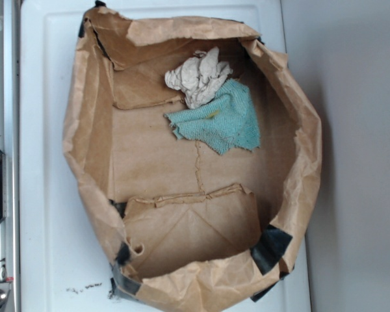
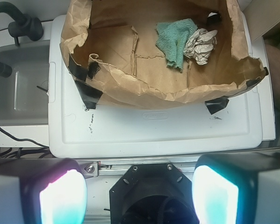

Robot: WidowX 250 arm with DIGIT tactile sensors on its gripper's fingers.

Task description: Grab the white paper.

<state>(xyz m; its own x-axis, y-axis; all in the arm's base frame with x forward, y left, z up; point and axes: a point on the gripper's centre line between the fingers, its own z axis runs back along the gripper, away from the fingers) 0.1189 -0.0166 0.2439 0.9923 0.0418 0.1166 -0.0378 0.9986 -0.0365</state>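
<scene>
Exterior view: large brown paper bag (image 1: pixel 84 130), creased kraft walls folded open, black tape at the corners, sitting on a smooth white plastic lid (image 1: pixel 45 195). White paper (image 1: pixel 198 77), a crumpled off-white wad with many sharp creases, lies on the bag floor near the far wall. Its lower edge touches and overlaps a teal cloth (image 1: pixel 224 120), coarse woven, rumpled, frayed edges.

Wrist view: gripper (image 2: pixel 139 196) well apart from the bag, outside its near wall; fingers (image 2: pixel 63 198) spread wide, nothing between them.
</scene>
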